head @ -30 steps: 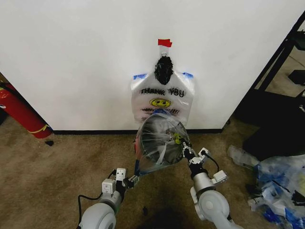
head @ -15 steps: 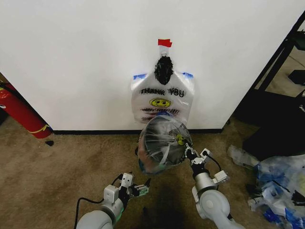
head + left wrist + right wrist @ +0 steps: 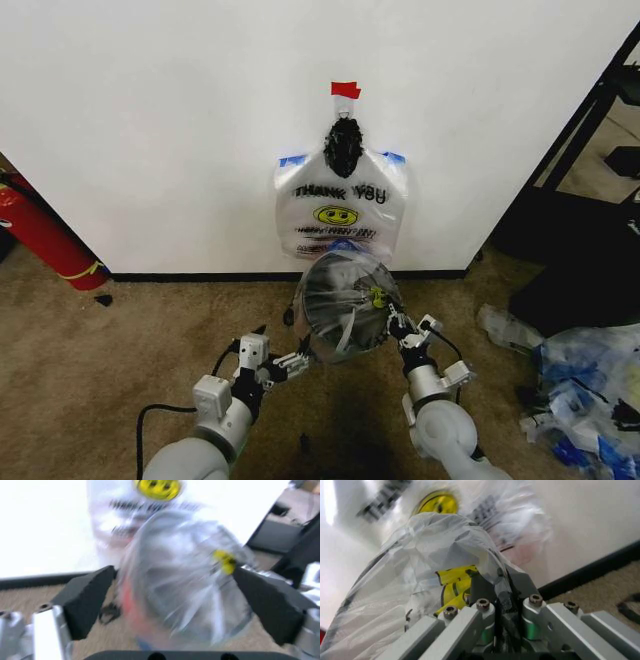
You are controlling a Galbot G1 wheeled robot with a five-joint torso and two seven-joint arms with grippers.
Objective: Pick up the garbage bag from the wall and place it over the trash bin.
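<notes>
The garbage bag (image 3: 352, 330), clear and crinkly with a bluish tint, is draped over the trash bin (image 3: 326, 296), which shows dark through the plastic at the foot of the white wall (image 3: 150, 120). My right gripper (image 3: 385, 312) is shut on the bag's rim at the bin's right side. In the right wrist view its fingers (image 3: 496, 588) pinch the plastic (image 3: 435, 555). My left gripper (image 3: 293, 364) is open, just short of the bin's lower left and apart from the bag. Its wide-spread pads (image 3: 87, 600) frame the bagged bin (image 3: 185, 588).
A white "THANK YOU" smiley bag (image 3: 340, 205) hangs on the wall right behind the bin. A red fire extinguisher (image 3: 40, 235) leans at the left. A heap of clear and blue bags (image 3: 580, 390) and a black frame (image 3: 580, 130) are at the right.
My left gripper let go of the bag's lower edge, drew back, then came forward open toward the bin. The bag has settled lower over the bin. The right gripper keeps its hold.
</notes>
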